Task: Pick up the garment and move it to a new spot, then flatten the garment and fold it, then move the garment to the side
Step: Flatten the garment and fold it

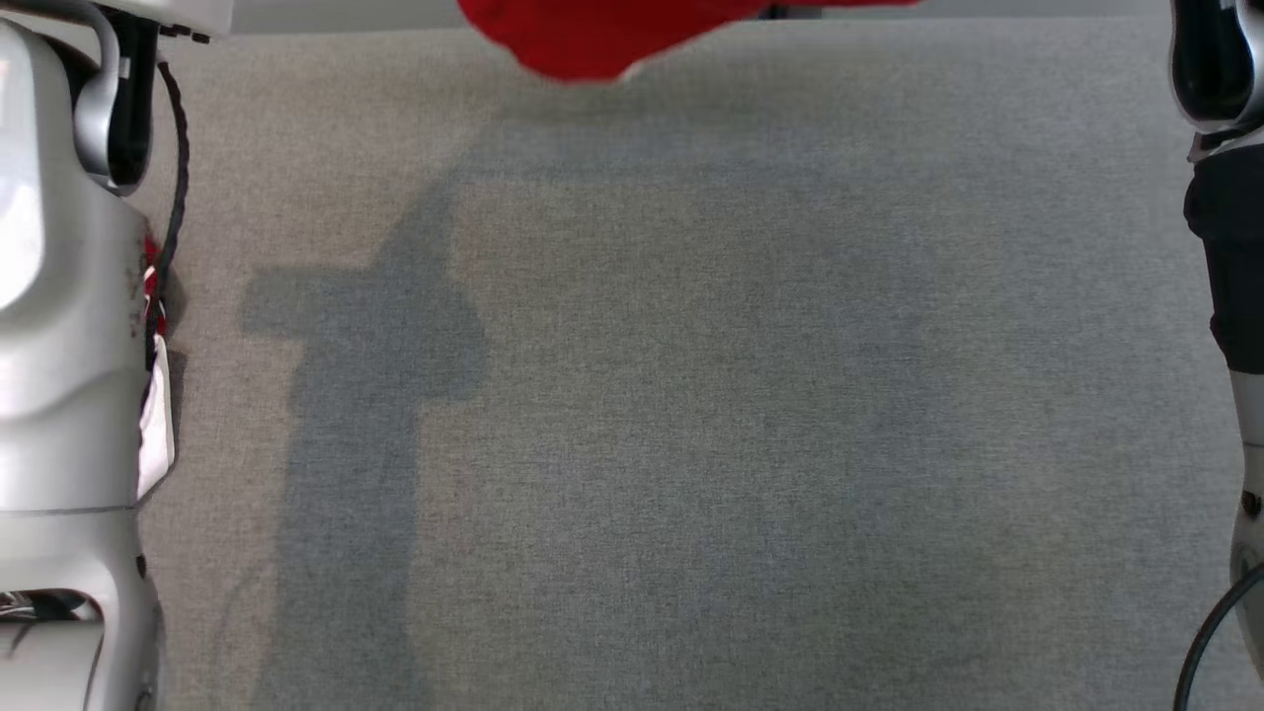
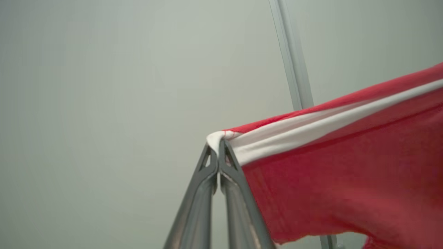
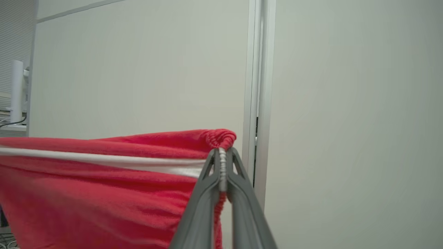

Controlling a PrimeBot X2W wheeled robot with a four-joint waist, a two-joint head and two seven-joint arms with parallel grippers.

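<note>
1. Left gripper (image 2: 218, 147) is pinched tight on the white-trimmed corner of the red garment (image 2: 346, 173).
2. Right gripper (image 3: 222, 157) is clamped on the opposite, bunched corner.
3. Garment hangs stretched between them, up by the grey table's (image 1: 691, 444) far edge.

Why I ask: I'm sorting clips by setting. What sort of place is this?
Probably an indoor lab or office workroom: a grey cloth-covered table, plain pale partition walls joined by a metal post, and what look like window blinds.
</note>
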